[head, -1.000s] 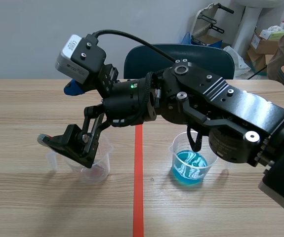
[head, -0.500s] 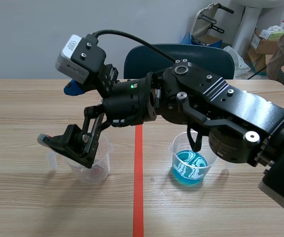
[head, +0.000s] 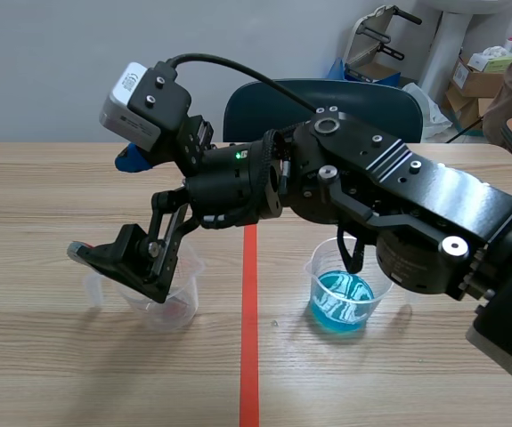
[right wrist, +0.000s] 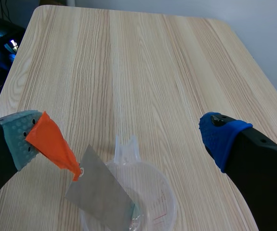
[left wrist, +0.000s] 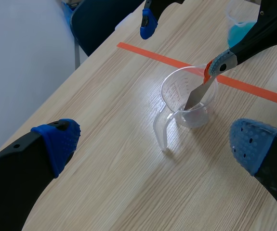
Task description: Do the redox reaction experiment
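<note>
The right gripper point(right wrist: 121, 138) is spread wide and pinches nothing. An orange tab point(right wrist: 54, 144) sticks to its grey-green pad point(right wrist: 18, 137), and a grey metal sheet point(right wrist: 99, 195) hangs from the tab. The clear cup point(right wrist: 164, 207) stands just under the gripper, with the sheet's lower corner inside it. Ahead of the fingers lies bare table point(right wrist: 143, 72) up to its far edge. The left gripper point(left wrist: 155, 142), also spread, hovers near this cup. The cup of blue liquid point(head: 342, 301) stands well apart.

The pale wood-grain worktop point(head: 60, 356) looks smooth and matt, like laminate. The handled clear plastic measuring cup point(left wrist: 174, 91) is glossy and see-through. The thin grey metal strip point(right wrist: 99, 195) is dull and flat-finished, and its orange tag point(right wrist: 54, 144) looks like smooth film. The blue dotted pads point(left wrist: 251, 144) on the fingers look soft, rubbery and matt.
</note>
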Available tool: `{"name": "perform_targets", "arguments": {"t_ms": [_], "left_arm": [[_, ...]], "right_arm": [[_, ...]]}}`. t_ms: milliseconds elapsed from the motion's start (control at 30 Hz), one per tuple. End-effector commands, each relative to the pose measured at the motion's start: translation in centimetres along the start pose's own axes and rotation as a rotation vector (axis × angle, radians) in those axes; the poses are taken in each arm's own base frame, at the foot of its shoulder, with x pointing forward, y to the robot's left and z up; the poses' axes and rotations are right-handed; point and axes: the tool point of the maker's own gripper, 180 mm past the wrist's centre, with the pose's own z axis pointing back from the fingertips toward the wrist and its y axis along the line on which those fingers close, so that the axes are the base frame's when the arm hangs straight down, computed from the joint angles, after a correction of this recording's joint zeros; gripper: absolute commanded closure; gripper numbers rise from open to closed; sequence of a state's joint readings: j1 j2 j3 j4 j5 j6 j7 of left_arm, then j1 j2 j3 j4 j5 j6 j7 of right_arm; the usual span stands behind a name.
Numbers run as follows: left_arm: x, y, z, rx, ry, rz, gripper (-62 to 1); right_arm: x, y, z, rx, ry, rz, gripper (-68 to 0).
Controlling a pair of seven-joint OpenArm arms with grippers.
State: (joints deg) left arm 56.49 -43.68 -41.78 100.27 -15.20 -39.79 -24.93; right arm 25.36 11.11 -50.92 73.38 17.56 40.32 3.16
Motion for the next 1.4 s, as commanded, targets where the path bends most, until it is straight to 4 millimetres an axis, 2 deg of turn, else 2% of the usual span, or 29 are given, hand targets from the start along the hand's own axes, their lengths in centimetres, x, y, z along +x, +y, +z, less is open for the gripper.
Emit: {"name": "perform_targets", "arguments": {"t_ms": [0,400,600,667,767,900,1133,1367], "left_arm": [[0.7,0.2,0.0,0.008,-0.027,-0.001,-62.3],[0.7,0.2,0.0,0.008,-0.027,-0.001,-62.3],[0.7,0.2,0.0,0.008,-0.027,-0.001,-62.3],[0.7,0.2,0.0,0.008,-0.027,-0.001,-62.3],[0.7,0.2,0.0,0.008,-0.027,-0.001,-62.3],[0.7,0.2,0.0,0.008,-0.027,-0.001,-62.3],[0.7,0.2,0.0,0.008,-0.027,0.0,-62.3],[0.4,0.1,0.4,0.045,-0.031,0.028,-62.3]], "right_arm": [[1.7,-0.5,-0.1,-0.001,-0.044,0.023,-67.9],[1.7,-0.3,-0.1,0.0,-0.052,0.017,-67.9],[2.5,-0.4,0.1,-0.007,-0.089,0.017,-67.9],[3.7,-0.6,0.8,-0.027,-0.144,0.011,-67.9],[5.3,-1.1,2.4,-0.091,-0.206,0.028,-67.9],[5.8,-1.9,5.3,-0.202,-0.215,0.054,-67.9],[3.9,-2.4,11.9,-0.393,-0.147,0.048,-67.9],[2.3,-1.5,17.6,-0.521,-0.062,0.02,-67.9]]}}
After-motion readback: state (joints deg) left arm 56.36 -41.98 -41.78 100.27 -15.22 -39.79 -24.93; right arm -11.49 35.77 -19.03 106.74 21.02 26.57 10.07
